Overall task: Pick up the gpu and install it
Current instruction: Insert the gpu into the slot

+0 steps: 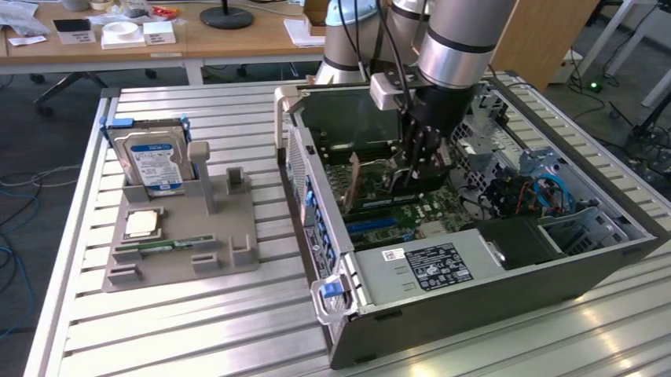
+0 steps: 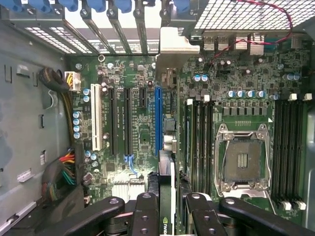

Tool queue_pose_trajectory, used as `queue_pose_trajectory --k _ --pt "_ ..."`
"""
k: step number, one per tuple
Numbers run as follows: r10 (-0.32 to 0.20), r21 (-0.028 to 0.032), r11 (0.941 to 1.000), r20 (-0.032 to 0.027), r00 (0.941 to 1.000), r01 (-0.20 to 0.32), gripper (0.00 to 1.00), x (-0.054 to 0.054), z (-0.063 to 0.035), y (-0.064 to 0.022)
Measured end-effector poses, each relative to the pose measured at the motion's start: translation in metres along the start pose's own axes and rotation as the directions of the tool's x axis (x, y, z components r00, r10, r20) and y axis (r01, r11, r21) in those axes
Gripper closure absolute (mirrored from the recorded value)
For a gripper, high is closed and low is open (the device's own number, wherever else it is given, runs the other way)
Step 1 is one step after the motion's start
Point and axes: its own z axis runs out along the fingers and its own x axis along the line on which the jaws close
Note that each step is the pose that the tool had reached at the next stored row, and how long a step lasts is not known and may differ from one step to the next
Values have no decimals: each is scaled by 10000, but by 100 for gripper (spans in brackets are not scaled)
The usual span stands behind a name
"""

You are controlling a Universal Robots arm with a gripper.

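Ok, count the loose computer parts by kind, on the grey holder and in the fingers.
hard drive: 1
CPU: 1
RAM stick: 1
gpu: 1, between the fingers
Total: 4

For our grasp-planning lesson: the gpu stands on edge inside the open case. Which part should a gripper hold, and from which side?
Its upper long edge, from above, squeezing the two flat faces: the gpu is thin and upright, with the walls of the case around it. The gripper holds it so.

Slatted table bears computer case, grey tray.
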Motion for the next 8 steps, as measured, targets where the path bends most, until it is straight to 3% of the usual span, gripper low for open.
queue_pose_trajectory --k 8 --pt "-1 2 10000 5 10000 1 74 0 24 4"
